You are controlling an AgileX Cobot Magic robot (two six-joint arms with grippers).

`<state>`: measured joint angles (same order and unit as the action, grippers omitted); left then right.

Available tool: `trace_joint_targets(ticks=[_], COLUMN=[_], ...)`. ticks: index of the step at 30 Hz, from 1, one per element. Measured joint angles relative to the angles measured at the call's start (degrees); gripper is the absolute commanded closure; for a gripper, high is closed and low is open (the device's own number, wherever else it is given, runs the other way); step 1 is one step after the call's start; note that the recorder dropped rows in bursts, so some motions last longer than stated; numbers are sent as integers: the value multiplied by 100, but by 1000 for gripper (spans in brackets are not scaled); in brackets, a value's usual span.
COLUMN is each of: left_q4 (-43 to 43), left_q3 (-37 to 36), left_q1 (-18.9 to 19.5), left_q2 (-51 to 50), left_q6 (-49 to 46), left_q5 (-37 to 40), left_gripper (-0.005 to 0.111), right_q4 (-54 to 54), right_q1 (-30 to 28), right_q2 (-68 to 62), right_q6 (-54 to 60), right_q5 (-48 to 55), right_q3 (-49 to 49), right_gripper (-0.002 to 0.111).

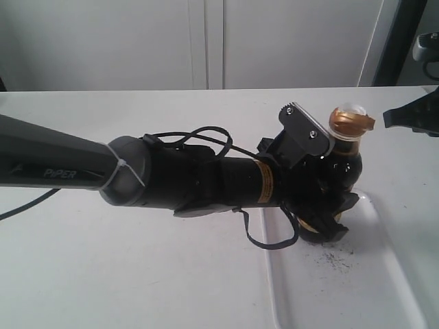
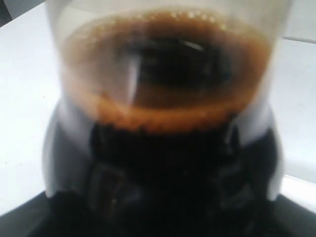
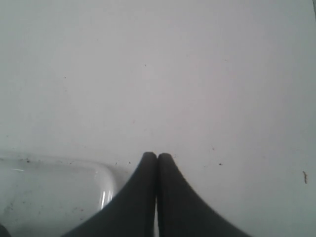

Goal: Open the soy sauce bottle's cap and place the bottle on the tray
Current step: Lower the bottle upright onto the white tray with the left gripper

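Observation:
The soy sauce bottle [image 1: 343, 168] stands upright over the far part of the white tray [image 1: 384, 274]. Whether its base touches the tray I cannot tell. My left gripper [image 1: 328, 195] reaches in from the left and is shut on the bottle's body. The golden cap [image 1: 346, 123] sits on top, its lid tipped to the right with the whitish spout [image 1: 350, 107] showing. Up close in the left wrist view, the bottle [image 2: 168, 89] fills the frame with dark liquid. My right gripper [image 3: 157, 156] is shut and holds nothing. It hovers over bare table beside the tray's corner [image 3: 59, 192].
My right arm's dark tip [image 1: 411, 116] shows at the right edge, level with the cap. Dark specks [image 1: 333, 259] lie on the tray. My left arm [image 1: 137, 175] spans the table's middle with loose cables [image 1: 206, 133]. White cabinet doors stand behind.

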<state>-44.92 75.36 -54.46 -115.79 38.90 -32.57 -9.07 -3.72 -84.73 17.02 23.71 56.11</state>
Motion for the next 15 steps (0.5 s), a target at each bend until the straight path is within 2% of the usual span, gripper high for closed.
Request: trace_joint_targets(ticks=[13,15], left_q4=[21,21], left_q3=[202,210], left_q1=[-120,-120], left_q2=[-258,-269], left_q6=[15,37], left_q5=[-16,-16], left_gripper=[107,103], right_q4=[0,0], right_q1=[0,0], right_q2=[0,0], right_q6=[-12,-12], right_q5=[-10,-10], right_q3=[0,0], right_gripper=[108,108])
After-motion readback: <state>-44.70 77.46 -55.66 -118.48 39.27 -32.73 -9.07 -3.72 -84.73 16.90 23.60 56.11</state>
